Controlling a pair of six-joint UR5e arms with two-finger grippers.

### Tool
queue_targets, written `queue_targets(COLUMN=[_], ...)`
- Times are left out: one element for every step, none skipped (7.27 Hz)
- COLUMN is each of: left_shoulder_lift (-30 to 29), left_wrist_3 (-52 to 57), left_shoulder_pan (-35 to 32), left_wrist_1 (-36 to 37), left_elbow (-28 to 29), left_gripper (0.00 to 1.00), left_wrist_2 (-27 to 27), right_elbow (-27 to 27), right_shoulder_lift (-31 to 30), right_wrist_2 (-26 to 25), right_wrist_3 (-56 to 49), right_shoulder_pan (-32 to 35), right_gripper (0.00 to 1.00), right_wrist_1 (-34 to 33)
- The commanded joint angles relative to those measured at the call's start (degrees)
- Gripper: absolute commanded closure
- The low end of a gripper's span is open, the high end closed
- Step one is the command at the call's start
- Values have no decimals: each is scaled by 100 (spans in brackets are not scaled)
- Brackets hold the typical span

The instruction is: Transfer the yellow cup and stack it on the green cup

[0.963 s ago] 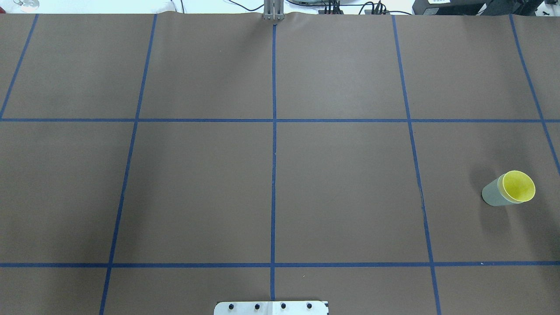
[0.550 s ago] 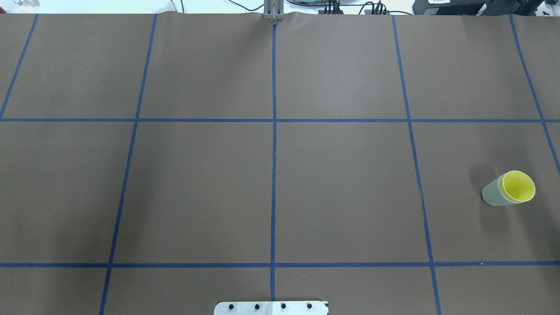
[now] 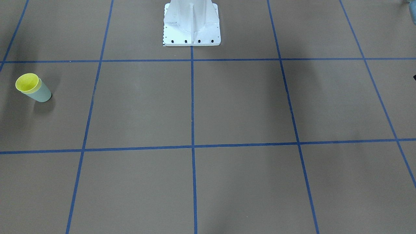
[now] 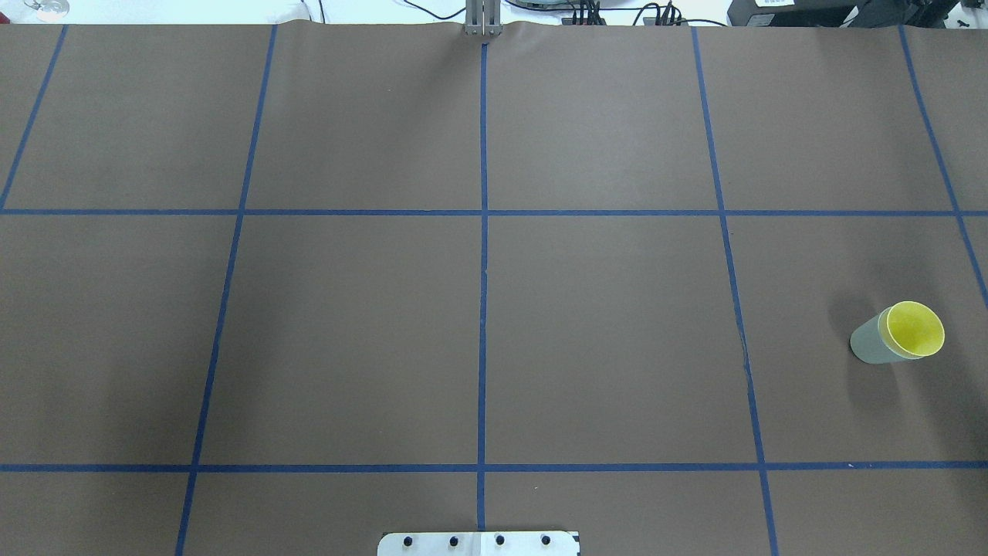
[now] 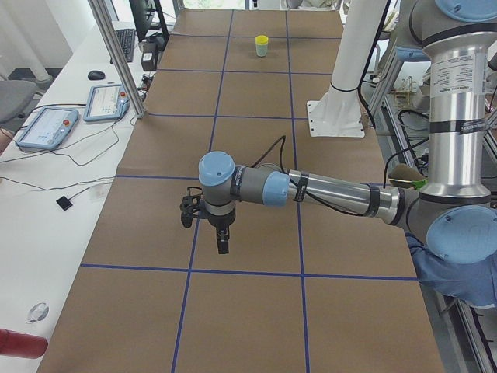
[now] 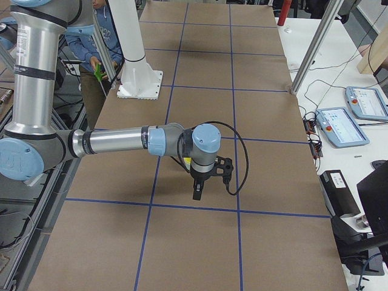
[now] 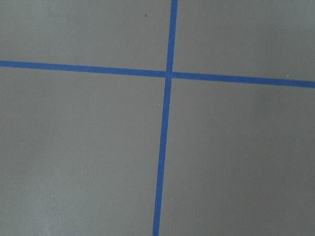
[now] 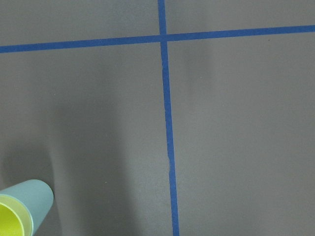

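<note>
While the left arm (image 5: 334,193) is hanging over a crossing of the blue tape lines (image 7: 166,74) on the left half of the table (image 4: 602,324), its jaws are pointing down with nothing visible in them; whether they are parted or closed, I cannot tell. Farther right, the right arm (image 6: 121,140) is hovering above the table in the same downward pose, and its jaws are equally unreadable, though they too seem to be carrying nothing. At the far right, the yellow cup (image 4: 915,330) is sitting upright, nested inside the green cup (image 4: 868,344), only its rim showing above the green one. The stacking is looking finished. From here the danger is lying in the right arm, whose wrist camera is catching the pair at its lower left corner: a low sweep could be knocking over the light, tall stack, which is standing close to the table's right edge.
</note>
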Motion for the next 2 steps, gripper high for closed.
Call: queue_targets(left_shoulder_lift=[-6, -5], left_wrist_3=[-64, -73], left_shoulder_pan=[-22, -22], left_wrist_1=[-35, -10], left_elbow=[-49, -110], left_gripper=[0, 0], left_wrist_2=[-88, -71], right_elbow=[2, 2], right_shoulder_lift=[9, 9], right_wrist_2=[-1, -1], right_wrist_3=[1, 1], right_shoulder_pan=[0, 0], right_gripper=[0, 0], right_wrist_1=[6, 15])
